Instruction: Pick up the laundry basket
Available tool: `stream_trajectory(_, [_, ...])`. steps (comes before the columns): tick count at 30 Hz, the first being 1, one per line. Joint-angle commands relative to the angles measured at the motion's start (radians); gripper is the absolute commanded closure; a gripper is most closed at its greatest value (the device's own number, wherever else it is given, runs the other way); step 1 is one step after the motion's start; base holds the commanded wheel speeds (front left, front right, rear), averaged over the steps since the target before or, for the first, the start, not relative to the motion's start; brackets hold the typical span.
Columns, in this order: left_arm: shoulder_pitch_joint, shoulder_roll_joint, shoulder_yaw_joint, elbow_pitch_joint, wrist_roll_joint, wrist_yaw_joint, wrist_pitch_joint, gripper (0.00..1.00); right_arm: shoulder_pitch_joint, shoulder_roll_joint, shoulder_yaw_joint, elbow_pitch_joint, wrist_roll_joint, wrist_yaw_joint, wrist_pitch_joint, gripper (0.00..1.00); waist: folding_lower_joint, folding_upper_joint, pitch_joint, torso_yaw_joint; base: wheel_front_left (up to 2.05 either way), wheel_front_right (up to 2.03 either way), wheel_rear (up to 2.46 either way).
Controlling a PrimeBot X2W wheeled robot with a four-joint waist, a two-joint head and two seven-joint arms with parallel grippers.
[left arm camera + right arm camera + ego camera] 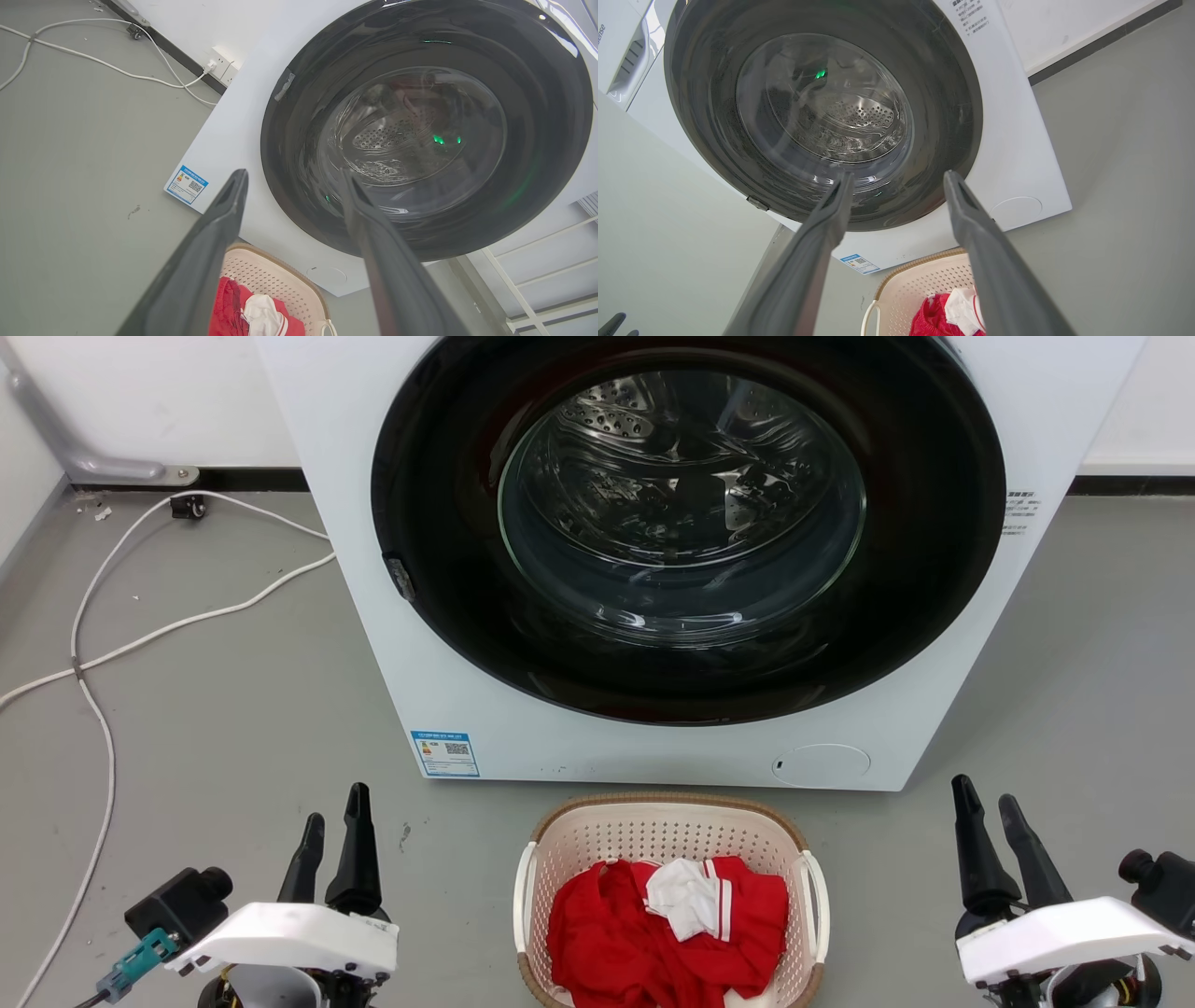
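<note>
1. Head view first: the laundry basket [653,835] sits on the grey floor [233,728], bottom centre, just in front of the washing machine [373,616]. A red garment [616,924] and a white cloth [686,896] are heaped inside.
2. The left gripper [336,812] is low on the left and the right gripper [986,795] low on the right. Each is well apart from the basket's white side handles, and both pairs of jaws are spread.
3. The left wrist view adds a wall socket [219,70] behind the machine with the white cable [107,67] plugged in, and white rails [537,280] at lower right.
4. The right wrist view offers the washing machine's upper front panel at upper left.
5. In both wrist views the basket peeks up between the fingers at the bottom edge.
6. Around it, the cable loops across the floor on the left, away from the basket. A blue label [445,753] marks the machine's lower front corner, and the dark round door [681,523], shut, looms right behind the basket.
</note>
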Motion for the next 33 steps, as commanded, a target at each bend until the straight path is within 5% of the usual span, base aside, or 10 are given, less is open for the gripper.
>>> stream_trajectory(1, [-0.004, 0.008, -0.004, -0.016, 0.034, 0.001, -0.012, 0.00, -0.001, -0.003, 0.004, -0.021, -0.040, 0.000, -0.011, 0.00, 0.0000, 0.0000, 0.000, 0.000, 0.00, 0.00, 0.00])
stream_trajectory(33, [0.029, -0.002, -0.023, -0.007, 0.397, -0.003, -0.100, 0.00, 0.043, -0.004, 0.026, -0.035, -0.414, 0.000, -0.101, 0.00, 0.0000, 0.0000, 0.007, 0.000, 0.00, 0.00, 0.00])
